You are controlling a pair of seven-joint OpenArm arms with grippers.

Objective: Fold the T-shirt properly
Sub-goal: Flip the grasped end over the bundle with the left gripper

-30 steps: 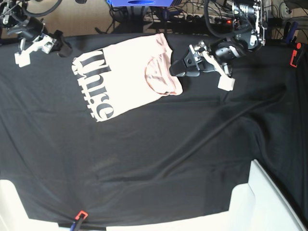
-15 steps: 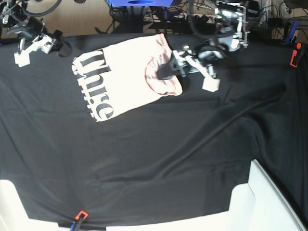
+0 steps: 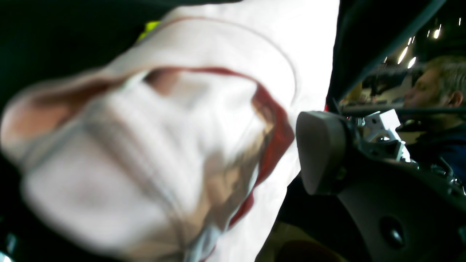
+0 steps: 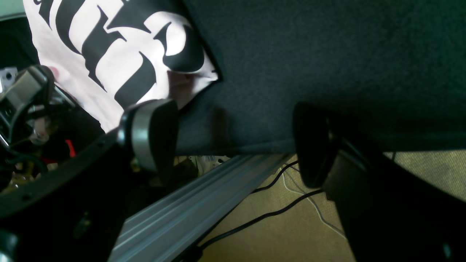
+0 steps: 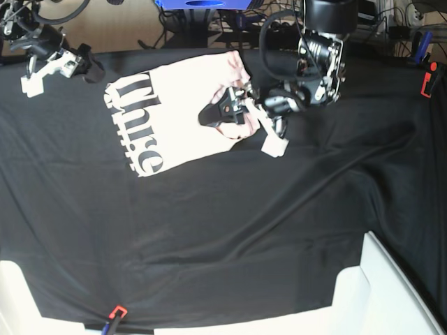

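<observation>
The left end effector (image 5: 222,114) grips a bunched fold of the T-shirt (image 5: 174,105). The right end effector (image 4: 233,145) gapes open at the black surface (image 5: 230,230) edge, near cables (image 4: 276,207).

Black table cloth (image 5: 230,230) over table, T-shirt (image 5: 167,112) lying on it, lettering up

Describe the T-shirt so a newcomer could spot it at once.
Look at the black table cloth that covers the whole work surface, then go to its far edge, between the two arms. There lies the T-shirt, a pale pink garment with large black lettering along one side. It is the only light-coloured cloth on the dark cover, and the left gripper is over its collar end.
</observation>
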